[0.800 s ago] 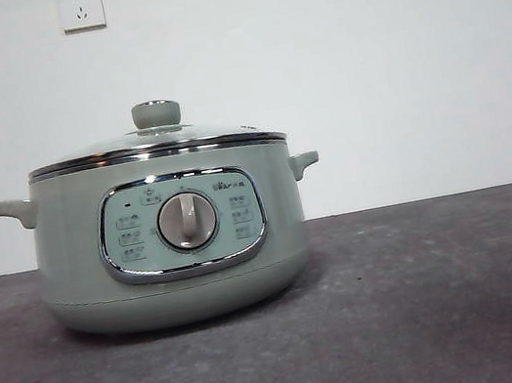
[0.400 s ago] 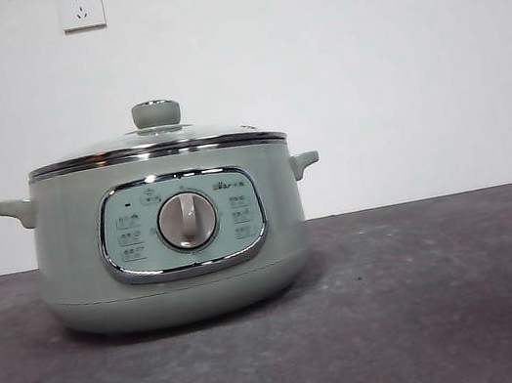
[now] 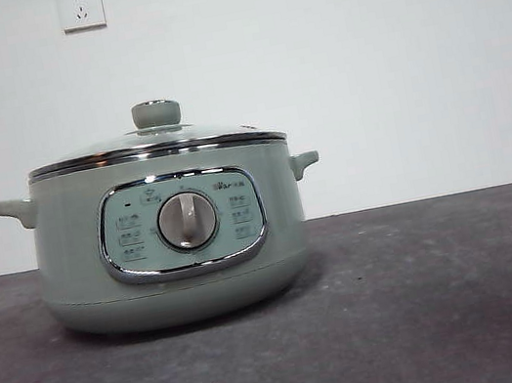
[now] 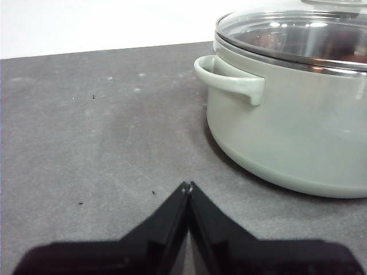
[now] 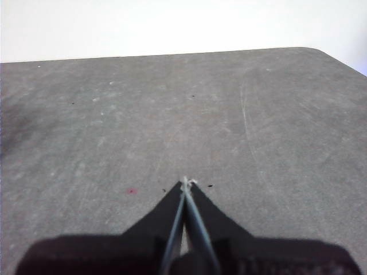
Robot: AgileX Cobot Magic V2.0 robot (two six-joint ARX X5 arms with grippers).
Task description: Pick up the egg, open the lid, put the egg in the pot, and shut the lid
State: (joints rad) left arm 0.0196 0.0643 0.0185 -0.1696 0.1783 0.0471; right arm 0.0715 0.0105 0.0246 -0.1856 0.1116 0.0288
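The lid [image 3: 156,146] sits on the pot [image 3: 171,246]; its knob [image 3: 156,114] looks the surest hold, the glass likely slippery and fragile. Left end effector [image 4: 187,187] beside the pot and right end effector [image 5: 185,183] are pressed together, empty.

I see even, bright light; glare streaks the lid [image 4: 298,34]; a soft shadow lies under the pot [image 3: 173,256]. My right wrist view is blurred at its bottom edge.

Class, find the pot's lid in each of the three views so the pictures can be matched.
Front view: the lid sits closed on the pot, left of centre.
Left wrist view: lid at the upper right corner, above a pot handle.
Right wrist view: not in it.
Shared landmark: the grey table.
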